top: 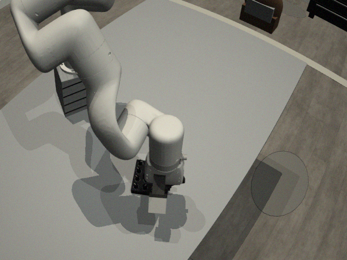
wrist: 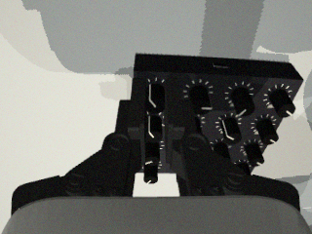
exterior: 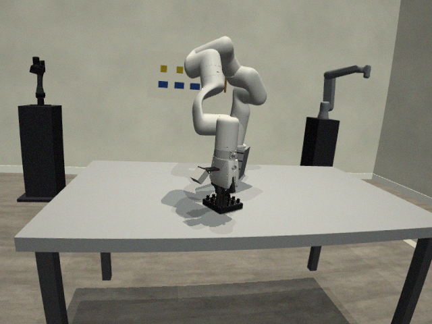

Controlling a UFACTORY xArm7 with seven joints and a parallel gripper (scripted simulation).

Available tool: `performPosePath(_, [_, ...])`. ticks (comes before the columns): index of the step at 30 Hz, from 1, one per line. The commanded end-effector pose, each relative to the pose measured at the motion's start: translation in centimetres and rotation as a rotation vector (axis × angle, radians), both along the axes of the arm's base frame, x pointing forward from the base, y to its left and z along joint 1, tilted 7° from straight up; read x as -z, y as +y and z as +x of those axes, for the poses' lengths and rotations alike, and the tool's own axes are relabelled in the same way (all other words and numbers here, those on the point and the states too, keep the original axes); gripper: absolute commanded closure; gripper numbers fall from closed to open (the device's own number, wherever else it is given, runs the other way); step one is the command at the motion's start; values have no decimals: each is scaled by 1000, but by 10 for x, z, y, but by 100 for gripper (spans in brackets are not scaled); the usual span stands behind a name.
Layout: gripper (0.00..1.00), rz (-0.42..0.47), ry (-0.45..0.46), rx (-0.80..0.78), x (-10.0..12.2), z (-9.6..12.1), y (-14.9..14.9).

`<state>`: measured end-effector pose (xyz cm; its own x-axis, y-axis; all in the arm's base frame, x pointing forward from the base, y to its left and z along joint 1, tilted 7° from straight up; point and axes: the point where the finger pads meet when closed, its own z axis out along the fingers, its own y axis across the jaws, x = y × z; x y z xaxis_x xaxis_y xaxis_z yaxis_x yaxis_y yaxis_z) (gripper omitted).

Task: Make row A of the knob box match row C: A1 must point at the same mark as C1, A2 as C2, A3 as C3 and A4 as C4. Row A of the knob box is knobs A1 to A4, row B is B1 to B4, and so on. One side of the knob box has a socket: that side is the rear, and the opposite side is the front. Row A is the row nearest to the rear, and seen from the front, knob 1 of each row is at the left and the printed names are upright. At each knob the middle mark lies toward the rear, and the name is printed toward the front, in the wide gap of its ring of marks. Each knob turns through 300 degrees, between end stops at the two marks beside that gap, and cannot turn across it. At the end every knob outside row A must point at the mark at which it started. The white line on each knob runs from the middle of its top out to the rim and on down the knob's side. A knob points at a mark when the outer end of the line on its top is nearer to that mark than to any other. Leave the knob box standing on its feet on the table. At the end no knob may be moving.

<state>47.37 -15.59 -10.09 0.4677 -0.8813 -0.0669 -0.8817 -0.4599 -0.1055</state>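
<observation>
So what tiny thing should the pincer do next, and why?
Probably a slow, small twist of the wrist, then a pause to check. The pincer is shut on a knob at the far end of the left column of the knob box, seen from the wrist. The knob's white line is too hard to read here to say whether it has reached its mark.

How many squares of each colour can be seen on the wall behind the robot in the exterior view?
Yellow squares: 2
Blue squares: 3
Total: 5 squares in plain sight; the arm covers part of the wall and may hide more.
</observation>
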Motion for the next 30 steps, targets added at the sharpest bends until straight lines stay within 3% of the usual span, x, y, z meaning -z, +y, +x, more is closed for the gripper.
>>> performPosePath(1, [92,-2,-4,0,-1,2,-1])
performPosePath(6, [92,-2,-4,0,-1,2,-1])
performPosePath(7, [81,-2,-4,0,-1,2,-1])
performPosePath(30, [81,-2,-4,0,-3,1,-1])
